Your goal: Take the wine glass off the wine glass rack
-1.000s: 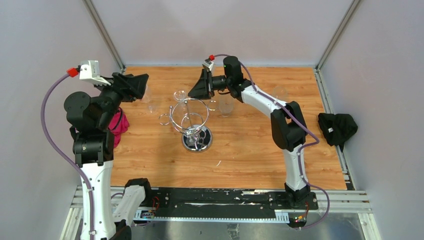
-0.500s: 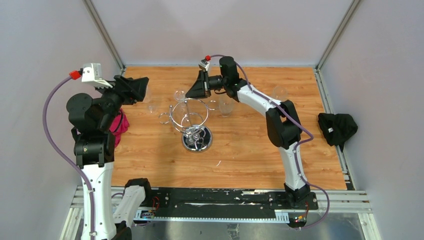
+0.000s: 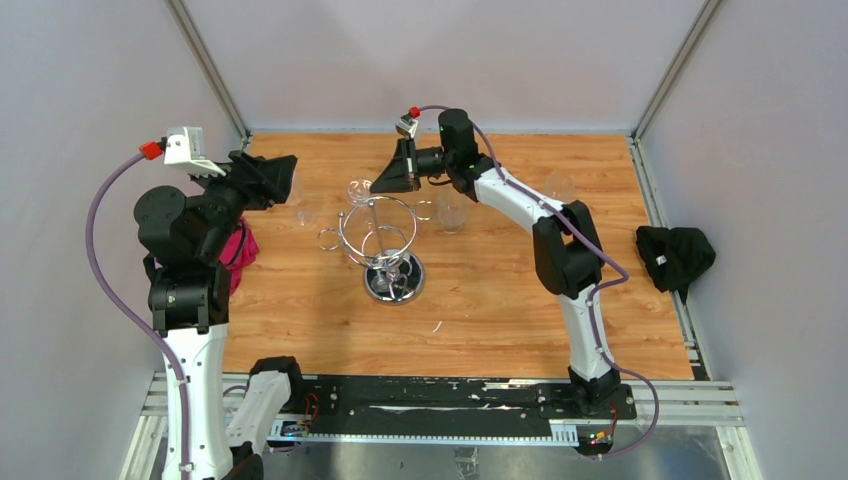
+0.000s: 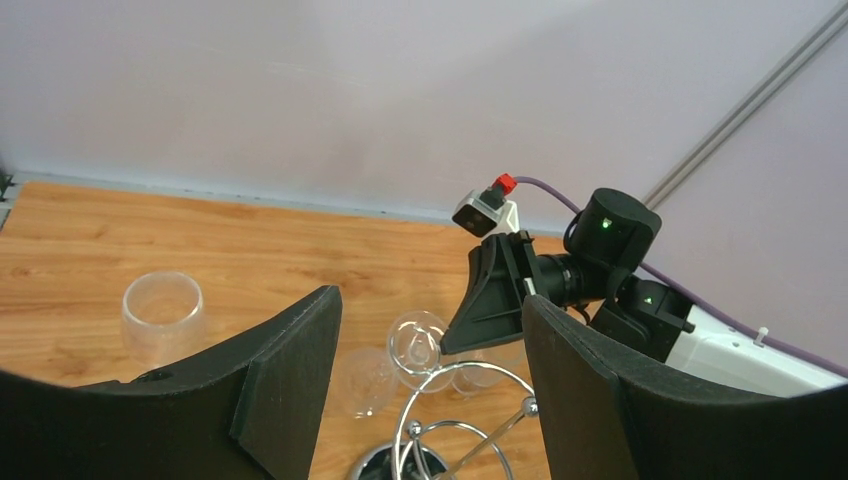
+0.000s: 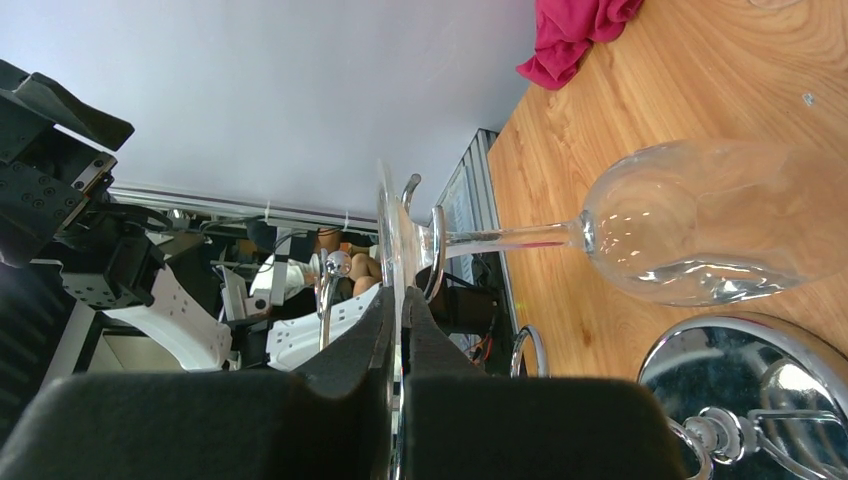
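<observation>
Since a second ago the right end effector (image 3: pixel 383 186) has reached in and pinched shut on the foot of the glass (image 5: pixel 700 225), which hangs bowl-down from the rack (image 3: pixel 378 235) just beside it. Light, slick and brittle, I judge: grip foot or stem gently. Left end effector (image 4: pixel 430 310) stands wide, empty. Wooden worktop (image 3: pixel 500 290), pale walls (image 3: pixel 450 60) close.
</observation>
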### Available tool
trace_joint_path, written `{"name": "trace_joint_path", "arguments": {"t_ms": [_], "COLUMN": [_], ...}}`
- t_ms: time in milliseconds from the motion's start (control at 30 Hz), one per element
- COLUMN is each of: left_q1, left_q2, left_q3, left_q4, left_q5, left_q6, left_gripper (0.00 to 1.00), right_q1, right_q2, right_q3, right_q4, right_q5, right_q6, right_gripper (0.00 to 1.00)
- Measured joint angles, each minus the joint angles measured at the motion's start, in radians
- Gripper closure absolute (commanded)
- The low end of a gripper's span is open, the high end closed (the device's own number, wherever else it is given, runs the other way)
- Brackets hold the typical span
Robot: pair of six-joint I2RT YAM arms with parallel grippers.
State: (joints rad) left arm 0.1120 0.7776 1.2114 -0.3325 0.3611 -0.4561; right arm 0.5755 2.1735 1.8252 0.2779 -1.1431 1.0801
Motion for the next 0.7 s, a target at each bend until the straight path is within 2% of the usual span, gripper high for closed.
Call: {"name": "trace_joint_path", "arguments": {"t_ms": [700], "left_q1": [0.000], "left_q2": [-0.004], "left_q3": [-0.010], "left_q4": [-0.006], "left_q5": [-0.014], "left_q6": [0.004], "left_gripper": [0.28], "right_q1": [0.000], "right_q2": [-0.039], "right_q3": [0.014], "right_q4": [-0.014], "right_q5": [0.018], "right_q6": [0.063], "right_gripper": [1.00]}}
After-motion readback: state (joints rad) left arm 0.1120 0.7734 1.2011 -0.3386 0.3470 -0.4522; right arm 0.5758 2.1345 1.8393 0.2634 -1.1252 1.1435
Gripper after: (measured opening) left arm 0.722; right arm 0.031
